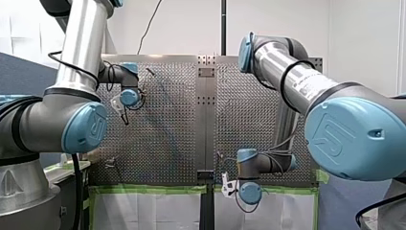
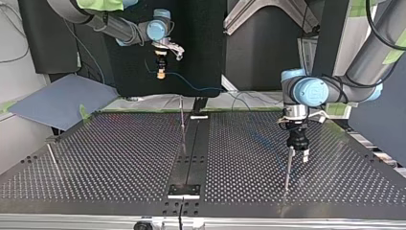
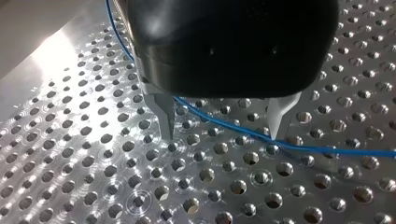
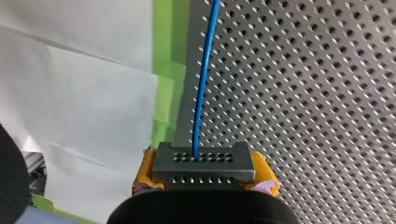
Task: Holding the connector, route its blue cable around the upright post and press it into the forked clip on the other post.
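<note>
A thin post (image 2: 287, 172) stands beside my spread left pincer (image 2: 297, 154), blue cable (image 3: 233, 125) crossing beneath.

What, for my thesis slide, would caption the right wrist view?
My right tool, yellow-padded, shut on the black connector, its blue cable running along the perforated table.

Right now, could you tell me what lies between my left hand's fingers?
The blue cable crosses that gap over the perforated table, in the left wrist view.

Perforated metal table (image 2: 119, 158), backed by a white wall (image 1: 364, 43); one edge is lined with green tape (image 1: 143, 189).
</note>
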### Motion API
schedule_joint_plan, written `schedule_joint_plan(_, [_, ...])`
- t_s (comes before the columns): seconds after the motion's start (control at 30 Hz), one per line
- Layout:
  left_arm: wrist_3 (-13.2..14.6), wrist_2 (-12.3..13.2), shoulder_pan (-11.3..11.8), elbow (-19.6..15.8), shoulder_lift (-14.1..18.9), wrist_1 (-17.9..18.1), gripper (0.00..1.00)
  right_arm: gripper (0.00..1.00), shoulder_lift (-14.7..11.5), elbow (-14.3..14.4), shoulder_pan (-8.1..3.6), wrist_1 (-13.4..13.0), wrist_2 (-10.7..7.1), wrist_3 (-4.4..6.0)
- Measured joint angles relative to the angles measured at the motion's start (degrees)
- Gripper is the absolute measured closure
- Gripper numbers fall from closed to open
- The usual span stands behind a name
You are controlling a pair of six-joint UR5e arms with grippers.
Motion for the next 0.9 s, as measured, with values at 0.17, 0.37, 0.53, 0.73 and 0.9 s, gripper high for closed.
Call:
schedule_joint_plan(0.17, [0.0,-0.1,0.0,0.0,0.0,0.0,0.02,1.0,-2.5,2.4,-1.22,-2.1,0.05,0.85])
schedule_joint_plan(0.37, [0.0,-0.1,0.0,0.0,0.0,0.0,0.02,1.0,-3.7,5.5,-3.98,-5.1,-1.77,1.42])
schedule_joint_plan(0.53, [-0.3,-0.1,0.0,0.0,0.0,0.0,0.02,1.0,-3.7,6.9,-6.31,-7.1,-3.02,1.41])
schedule_joint_plan(0.73, [-0.3,-0.1,0.0,0.0,0.0,-0.2,0.02,1.0,-3.7,7.1,-7.06,-7.9,-5.24,0.74])
schedule_joint_plan(0.9, [-0.3,-0.9,-0.1,0.0,0.0,-1.1,0.02,1.0,-3.7,7.1,-7.18,-8.2,-8.09,-0.07])
